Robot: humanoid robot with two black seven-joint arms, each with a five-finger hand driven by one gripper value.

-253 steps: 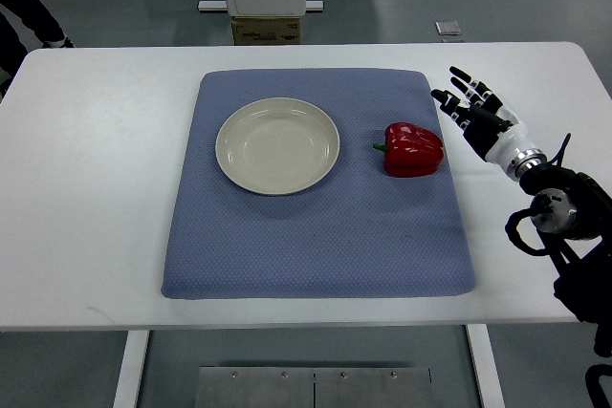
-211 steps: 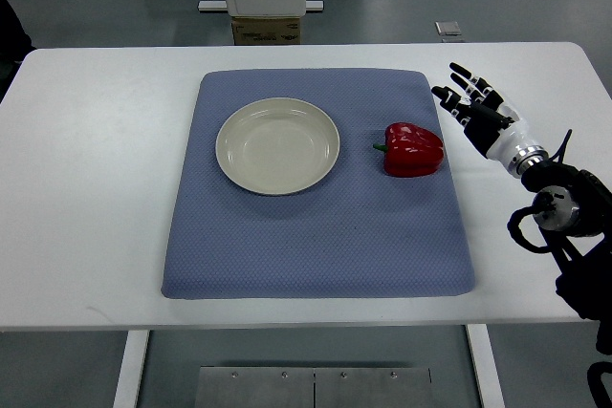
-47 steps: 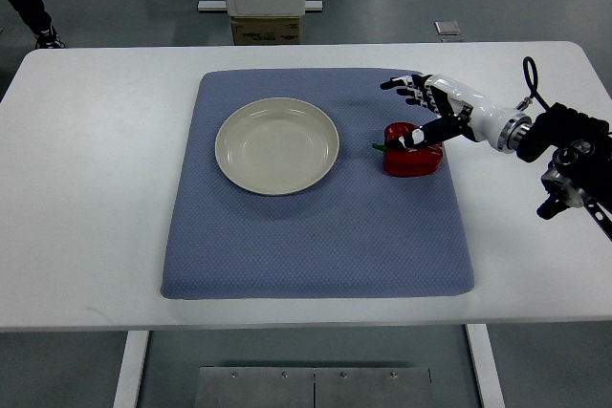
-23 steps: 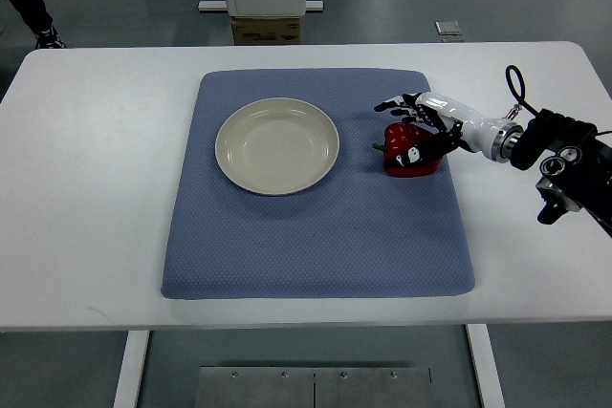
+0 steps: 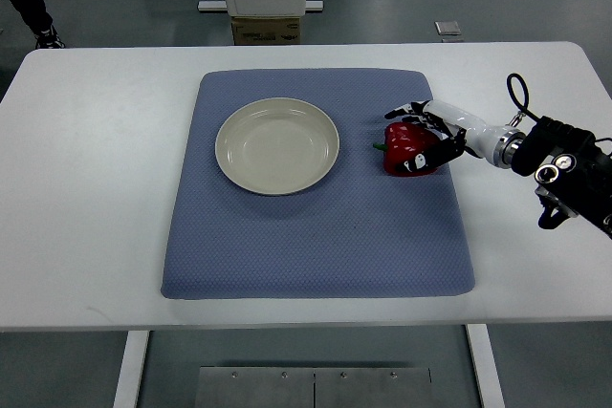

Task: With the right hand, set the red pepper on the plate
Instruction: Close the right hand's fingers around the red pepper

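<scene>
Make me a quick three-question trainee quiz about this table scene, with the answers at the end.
1. True or false: the red pepper already lies on the plate.
2. Which hand is at the pepper? A) left B) right
3. Fill in: plate and pepper both rest on a blue ____.

Key:
1. False; it sits on the mat, to the right of the plate and apart from it.
2. B; its fingers wrap around the pepper.
3. mat
</scene>
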